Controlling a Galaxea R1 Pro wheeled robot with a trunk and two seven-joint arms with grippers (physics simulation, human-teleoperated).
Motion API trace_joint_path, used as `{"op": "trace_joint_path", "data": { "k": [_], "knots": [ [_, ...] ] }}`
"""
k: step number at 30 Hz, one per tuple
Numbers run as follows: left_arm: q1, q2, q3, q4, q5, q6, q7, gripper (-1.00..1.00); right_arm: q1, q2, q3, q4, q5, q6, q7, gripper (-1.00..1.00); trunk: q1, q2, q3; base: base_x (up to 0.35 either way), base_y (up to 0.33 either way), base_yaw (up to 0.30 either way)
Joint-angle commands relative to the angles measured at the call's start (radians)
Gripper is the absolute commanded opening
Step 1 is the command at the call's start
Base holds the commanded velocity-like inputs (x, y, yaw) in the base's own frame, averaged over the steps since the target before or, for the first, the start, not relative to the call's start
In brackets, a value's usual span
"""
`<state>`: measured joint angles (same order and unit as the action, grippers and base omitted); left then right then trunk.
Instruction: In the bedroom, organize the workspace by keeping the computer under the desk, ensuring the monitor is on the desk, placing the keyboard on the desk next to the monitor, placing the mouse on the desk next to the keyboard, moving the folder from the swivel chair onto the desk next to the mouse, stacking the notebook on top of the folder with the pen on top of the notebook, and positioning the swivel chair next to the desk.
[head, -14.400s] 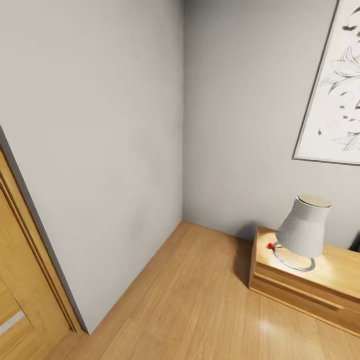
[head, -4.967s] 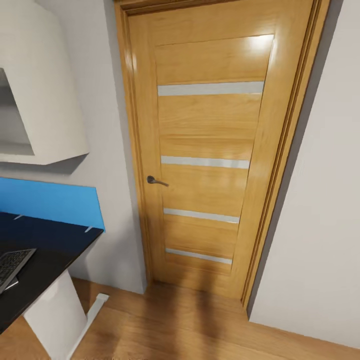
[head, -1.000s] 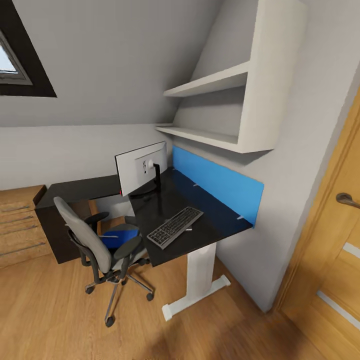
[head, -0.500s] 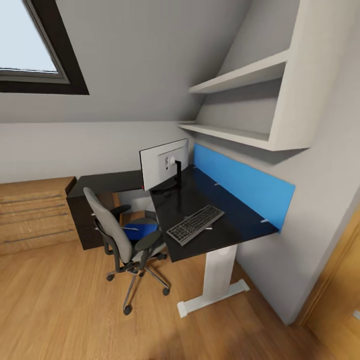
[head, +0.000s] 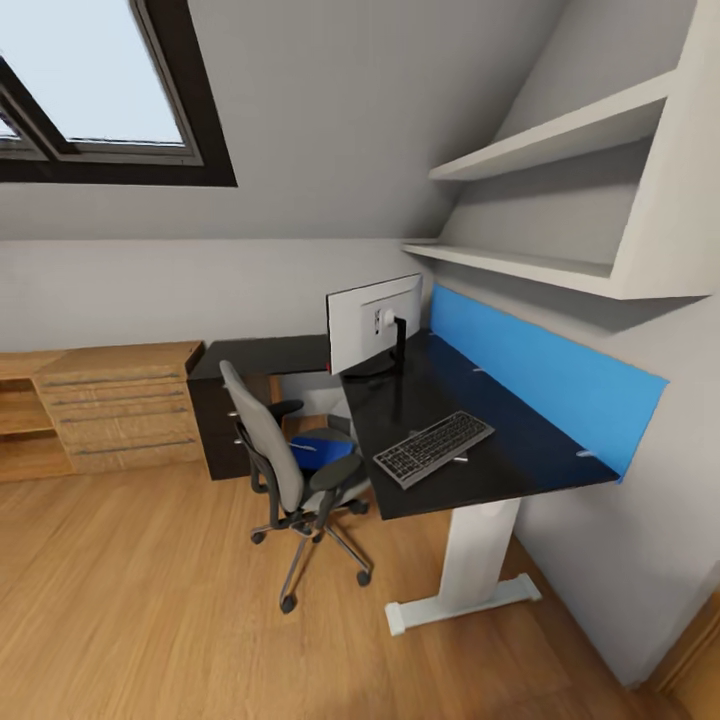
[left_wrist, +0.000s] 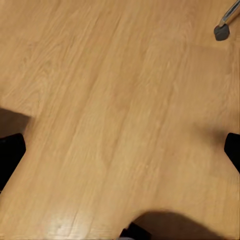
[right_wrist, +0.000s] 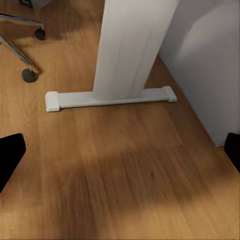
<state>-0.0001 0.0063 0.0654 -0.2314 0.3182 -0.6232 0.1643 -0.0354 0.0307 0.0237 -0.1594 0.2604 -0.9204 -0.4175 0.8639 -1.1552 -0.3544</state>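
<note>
From the head, the monitor (head: 374, 322) and keyboard (head: 433, 448) sit on the desk (head: 500, 475), the swivel chair (head: 290, 470) just beside it. Left gripper (left_wrist: 120, 150) points at floor (left_wrist: 115, 100), fingers wide apart, empty. Right gripper (right_wrist: 120, 155), equally spread and empty, faces the desk's white leg (right_wrist: 132, 47); its fingers are mostly cut off.

No legible text, label, brand, number or sign appears. The keyboard (head: 434, 448) keys are too small to read; the monitor (head: 373, 322) back bears no readable mark; the bench (head: 520, 462), shelves (head: 560, 135) and dresser (head: 120, 405) are plain.
</note>
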Motion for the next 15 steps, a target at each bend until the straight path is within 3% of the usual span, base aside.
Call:
{"op": "trace_joint_path", "data": {
  "k": [1,15],
  "knots": [
    [0.000,0.000,0.005,-0.002,-0.007,0.002,0.003,1.00,-0.001,0.000,0.002,0.001,0.008,0.000,-0.010,1.00,0.004,-0.008,-0.004,0.000,0.000,0.281],
    [0.000,-0.002,0.005,-0.006,-0.007,0.007,0.003,1.00,-0.001,0.001,0.002,0.001,0.008,0.000,-0.010,1.00,0.058,-0.106,-0.048,0.000,0.000,0.281]
  ]
}}
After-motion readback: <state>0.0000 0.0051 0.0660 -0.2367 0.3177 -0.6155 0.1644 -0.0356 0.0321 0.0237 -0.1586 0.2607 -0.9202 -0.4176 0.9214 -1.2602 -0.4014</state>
